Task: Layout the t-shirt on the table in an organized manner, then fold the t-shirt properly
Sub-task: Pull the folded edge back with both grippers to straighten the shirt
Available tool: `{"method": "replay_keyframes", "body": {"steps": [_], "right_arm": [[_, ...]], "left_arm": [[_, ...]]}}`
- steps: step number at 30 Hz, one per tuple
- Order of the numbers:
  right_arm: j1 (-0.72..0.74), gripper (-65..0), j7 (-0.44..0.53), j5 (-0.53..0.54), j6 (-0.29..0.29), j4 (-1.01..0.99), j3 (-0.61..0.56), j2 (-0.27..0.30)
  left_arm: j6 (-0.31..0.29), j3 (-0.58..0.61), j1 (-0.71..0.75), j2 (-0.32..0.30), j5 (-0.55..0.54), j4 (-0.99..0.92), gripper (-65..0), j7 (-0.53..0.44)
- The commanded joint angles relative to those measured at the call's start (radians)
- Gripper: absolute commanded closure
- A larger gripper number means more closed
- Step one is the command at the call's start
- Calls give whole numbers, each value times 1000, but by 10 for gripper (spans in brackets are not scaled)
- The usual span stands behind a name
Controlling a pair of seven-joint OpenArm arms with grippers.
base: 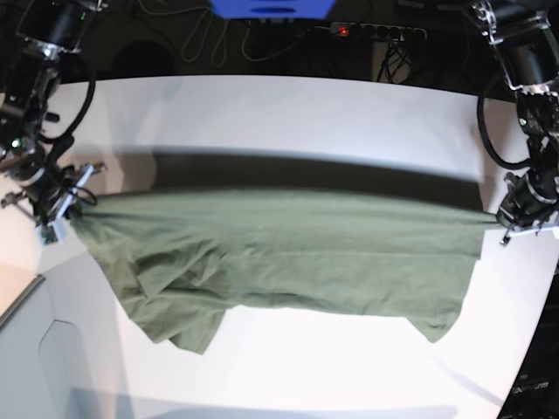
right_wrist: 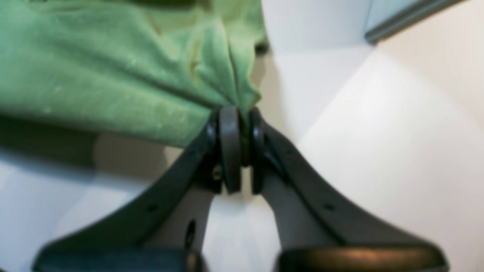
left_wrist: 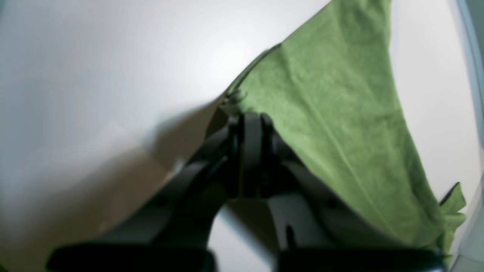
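Observation:
The olive-green t-shirt [base: 279, 253] hangs stretched between both arms above the white table [base: 288, 113], its lower part drooping toward the front with a sleeve at the lower left. My left gripper [base: 500, 218], at the base view's right, is shut on one corner of the shirt [left_wrist: 332, 113]; its fingers [left_wrist: 251, 128] pinch the cloth edge. My right gripper [base: 72, 202], at the base view's left, is shut on the opposite corner [right_wrist: 113, 71], with cloth bunched between the pads [right_wrist: 230, 128].
A dark band [base: 306, 170] of the shirt's own shaded cloth shows behind the stretched edge. Cables and a power strip [base: 376, 31] run along the back beyond the table. The table's curved edge [base: 26, 297] shows at the lower left.

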Motion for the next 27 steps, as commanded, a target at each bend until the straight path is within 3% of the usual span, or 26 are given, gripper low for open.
{"method": "replay_keyframes", "body": {"steps": [1,11,18,27], "right_arm": [[-9,0,9,4,-4,17,5,1],[-197,0,14,9,-4,21,6,-2],[-339,0,206,6,-4,21,6,-16],[-421,0,313,7,-4,17,106,-66]], "left_arm": [[-4,-6,5,-18,-5,22,-1,-16],[-5,-86,158,10,-5,36,-1,-17],[-5,-126,307,59,1,209,-1,-17],[-5,-163,418,99,-1,269,-1,-17]]}}
